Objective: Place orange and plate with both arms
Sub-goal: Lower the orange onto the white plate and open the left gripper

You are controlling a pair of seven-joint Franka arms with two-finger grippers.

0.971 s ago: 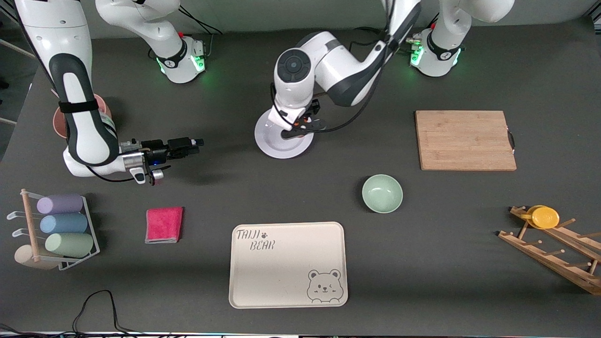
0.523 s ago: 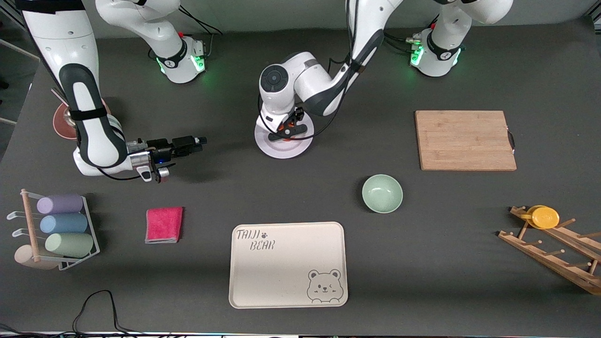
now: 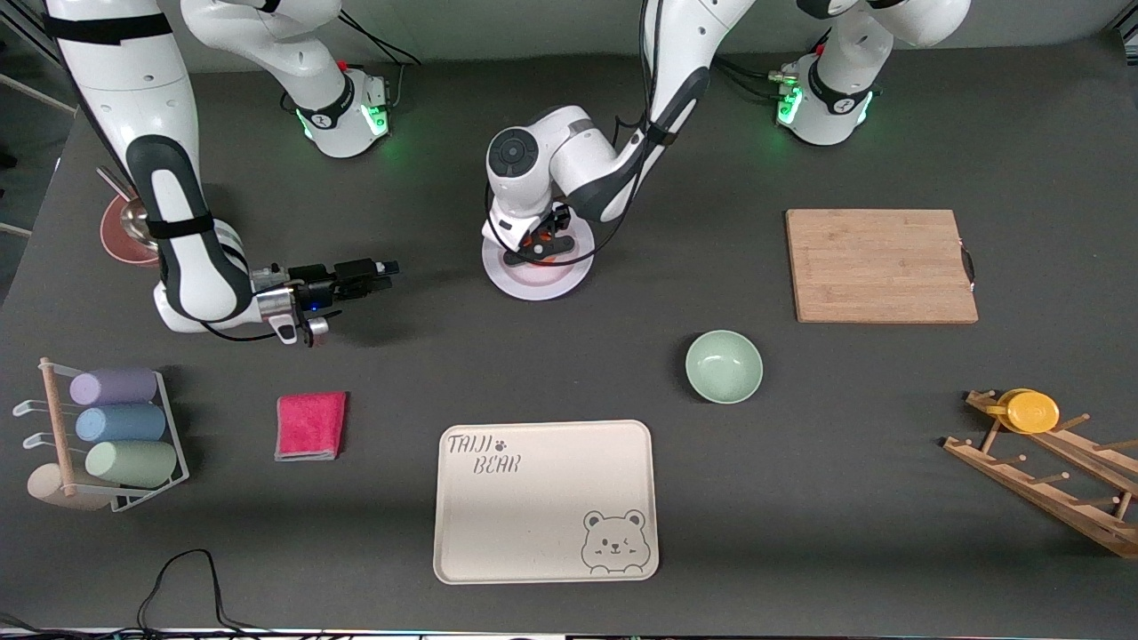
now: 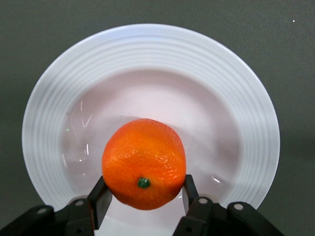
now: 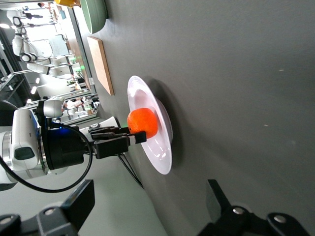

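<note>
Front view: left end effector (image 3: 540, 246) clamped on orange (image 4: 143, 163), low over plate (image 3: 536, 267) mid-desk, not released yet. Right end effector (image 3: 384, 267) fingers apart, empty, hovering beside the plate toward right arm's end. Plate move remains, I judge.

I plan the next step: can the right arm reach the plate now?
Probably yes: the right gripper is open beside the plate, with bare table between. The left gripper holds the orange over it.
</note>
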